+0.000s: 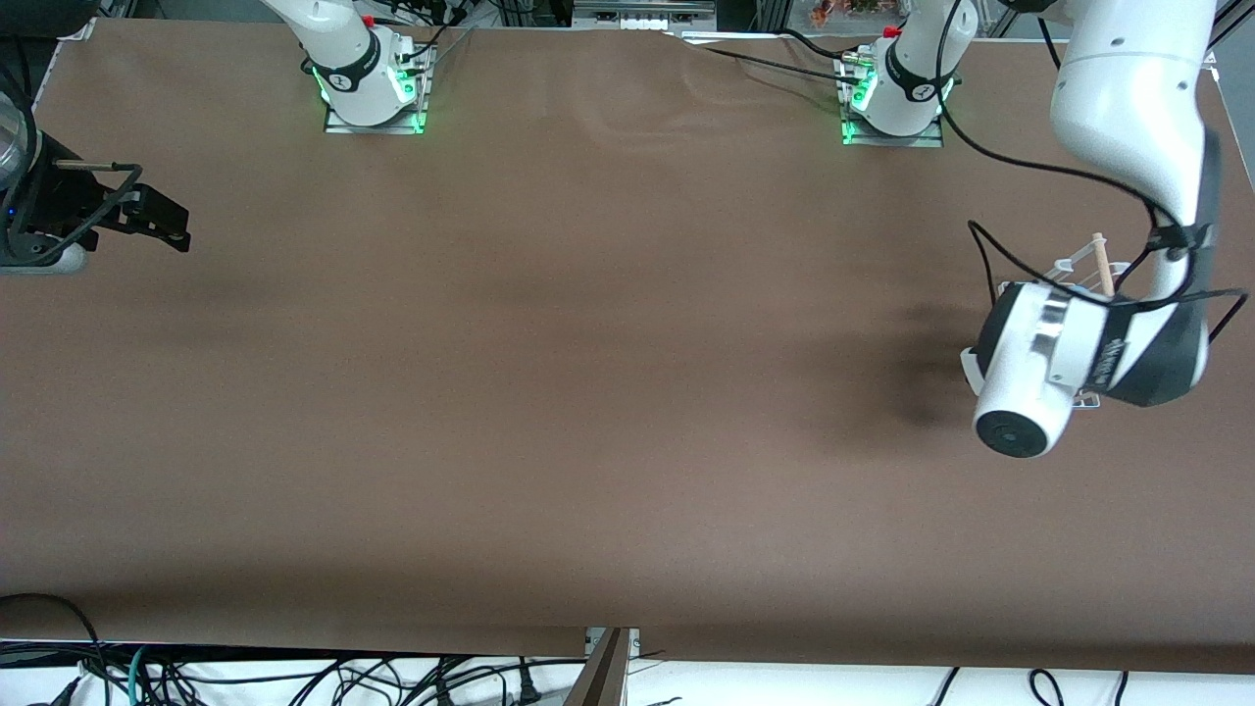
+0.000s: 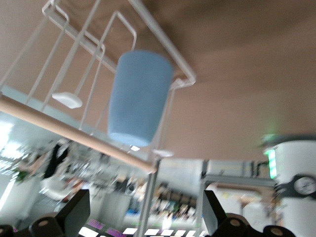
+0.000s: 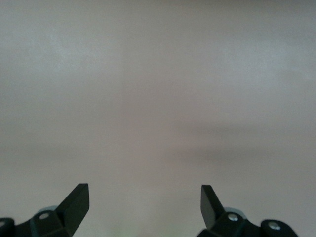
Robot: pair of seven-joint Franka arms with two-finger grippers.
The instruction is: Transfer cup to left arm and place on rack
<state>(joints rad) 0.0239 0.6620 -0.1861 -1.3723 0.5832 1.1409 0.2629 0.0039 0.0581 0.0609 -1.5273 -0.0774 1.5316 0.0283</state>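
The cup [image 2: 139, 96] sits inverted on the rack [image 2: 163, 47]; left gripper [image 2: 143, 215] and right gripper [image 3: 144, 205] jaws released, empty. No legible writing.

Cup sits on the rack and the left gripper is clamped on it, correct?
Not quite. The cup does sit on the rack, but the left gripper is open and apart from it, holding nothing, as the left wrist view shows.

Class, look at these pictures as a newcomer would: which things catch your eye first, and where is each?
The light-blue cup sits upside down on the white wire rack, at the left arm's end of the table. The left end effector is open, near the rack. The right end effector waits open over bare table.
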